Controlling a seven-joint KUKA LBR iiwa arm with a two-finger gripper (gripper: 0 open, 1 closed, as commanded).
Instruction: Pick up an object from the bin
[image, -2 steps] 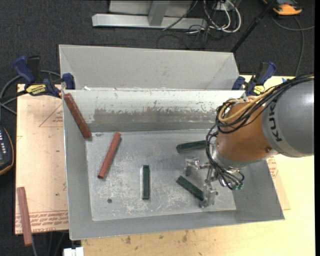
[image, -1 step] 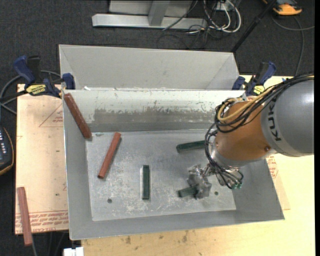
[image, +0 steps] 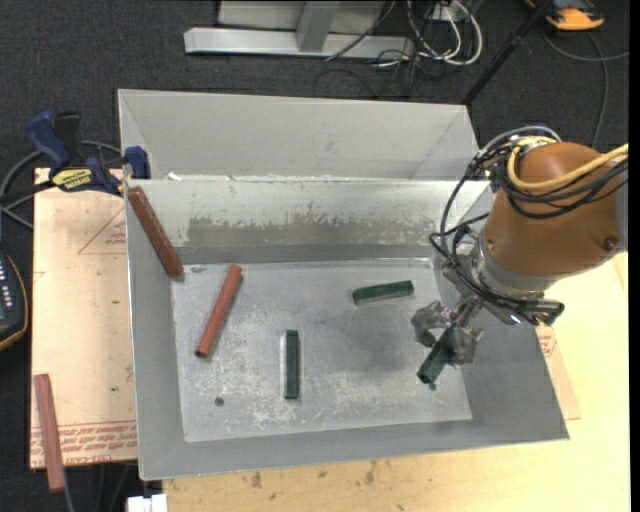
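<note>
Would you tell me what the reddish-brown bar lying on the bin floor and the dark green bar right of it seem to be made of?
Reddish-brown bar: probably wood or matt plastic; even dull colour, no glints, squared edges. Dark green bar: likely similar stock, painted or dyed; equally matt, same squared shape.

Dark carpet floor, tangled cables, grey metal stand base, pale wooden tabletop

The bin is grey, bars dark green, sticks reddish-brown.
</note>
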